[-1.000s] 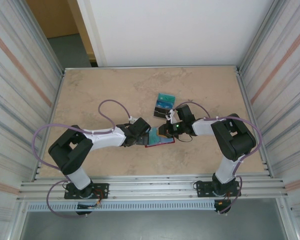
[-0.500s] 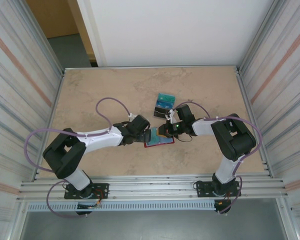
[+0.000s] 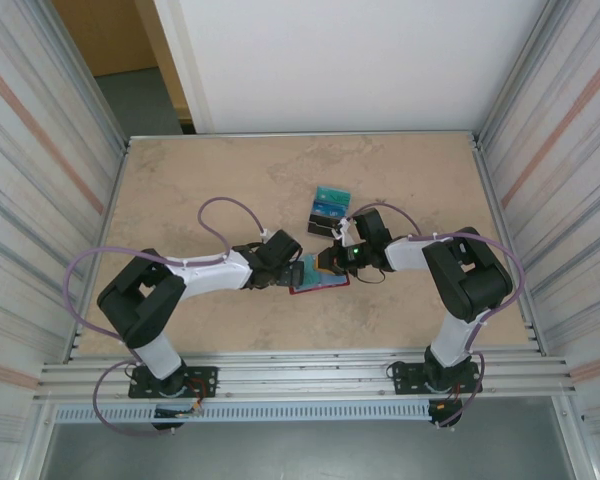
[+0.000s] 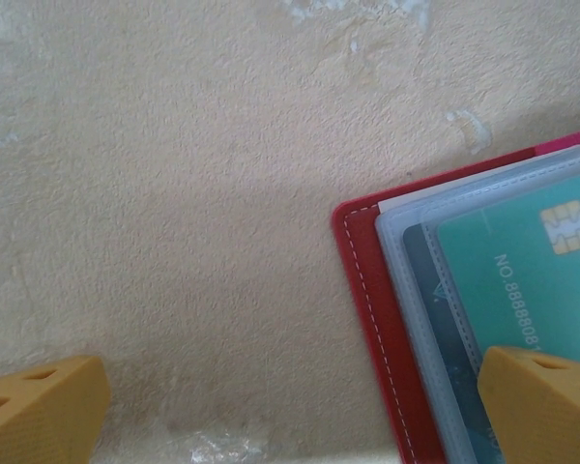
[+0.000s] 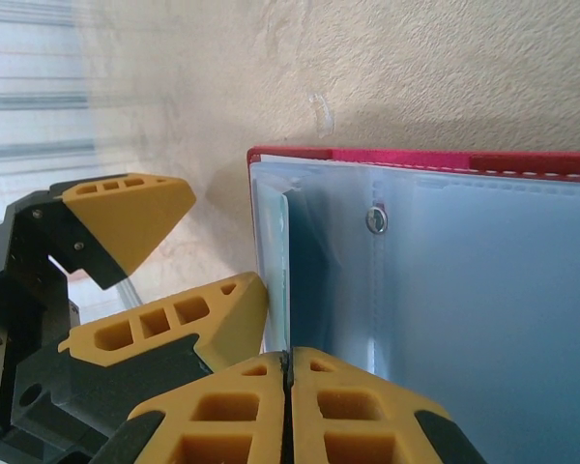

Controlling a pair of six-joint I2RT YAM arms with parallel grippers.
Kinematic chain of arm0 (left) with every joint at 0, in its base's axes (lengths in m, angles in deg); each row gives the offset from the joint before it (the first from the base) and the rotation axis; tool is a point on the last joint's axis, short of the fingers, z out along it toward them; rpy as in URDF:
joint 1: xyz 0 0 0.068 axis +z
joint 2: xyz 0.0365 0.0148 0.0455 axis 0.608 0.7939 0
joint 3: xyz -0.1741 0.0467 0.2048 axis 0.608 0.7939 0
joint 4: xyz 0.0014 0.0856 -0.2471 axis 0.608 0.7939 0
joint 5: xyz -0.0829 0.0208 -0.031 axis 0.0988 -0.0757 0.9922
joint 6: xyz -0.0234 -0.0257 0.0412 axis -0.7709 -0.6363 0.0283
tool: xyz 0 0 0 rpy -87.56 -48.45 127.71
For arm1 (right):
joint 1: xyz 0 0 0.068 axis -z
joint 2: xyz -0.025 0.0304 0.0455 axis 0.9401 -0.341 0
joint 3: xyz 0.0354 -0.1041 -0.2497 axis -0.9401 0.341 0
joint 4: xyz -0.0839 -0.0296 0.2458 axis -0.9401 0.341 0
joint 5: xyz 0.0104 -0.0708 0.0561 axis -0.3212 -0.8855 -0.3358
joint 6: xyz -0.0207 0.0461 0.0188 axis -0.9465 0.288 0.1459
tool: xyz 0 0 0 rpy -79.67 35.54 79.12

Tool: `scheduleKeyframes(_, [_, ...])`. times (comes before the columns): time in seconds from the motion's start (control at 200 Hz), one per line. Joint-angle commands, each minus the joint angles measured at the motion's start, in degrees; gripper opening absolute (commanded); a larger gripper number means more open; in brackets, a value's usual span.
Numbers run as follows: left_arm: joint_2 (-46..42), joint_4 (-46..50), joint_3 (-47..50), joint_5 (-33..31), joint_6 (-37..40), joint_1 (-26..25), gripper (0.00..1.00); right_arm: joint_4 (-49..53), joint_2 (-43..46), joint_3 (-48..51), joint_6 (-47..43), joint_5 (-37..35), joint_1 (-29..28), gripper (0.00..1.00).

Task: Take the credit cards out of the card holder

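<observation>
1. Right gripper (image 5: 288, 382) is pinched shut on a thin clear leaf of the card holder (image 5: 522, 319).
2. Left gripper (image 4: 290, 416) gapes wide, one fingertip (image 4: 541, 406) over a teal credit card (image 4: 507, 280) whose long axis runs 11-to-5.
3. From the top, the card holder lies open mid-table (image 3: 200, 190), roughly 9-to-3, with loose cards (image 3: 329, 207) at its 12.

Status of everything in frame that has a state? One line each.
card holder: open, flat on the table.
teal card: in the holder, not out yet.
loose cards: out, lying on the table beyond the holder.
left gripper: open, one finger over the teal card.
right gripper: shut, apparently pinching a clear sleeve of the holder.
</observation>
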Motion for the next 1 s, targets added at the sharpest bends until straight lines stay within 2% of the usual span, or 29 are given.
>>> scheduleKeyframes(0.0, [1.22, 1.24, -0.29, 0.47, 0.83, 0.68, 0.99, -0.02, 0.13, 0.27, 0.59, 0.95, 0.41, 0.08])
scheduleKeyframes(0.566, [1.14, 1.86, 1.15, 1.16, 1.28, 1.61, 0.99, 7.53, 2.70, -1.33, -3.23, -2.09, 1.74, 0.03])
scheduleKeyframes(0.997, [-1.96, 1.68, -4.32, 0.75, 4.34, -0.33, 0.99, 9.66, 4.44, -1.63, -3.49, -3.50, 1.40, 0.03])
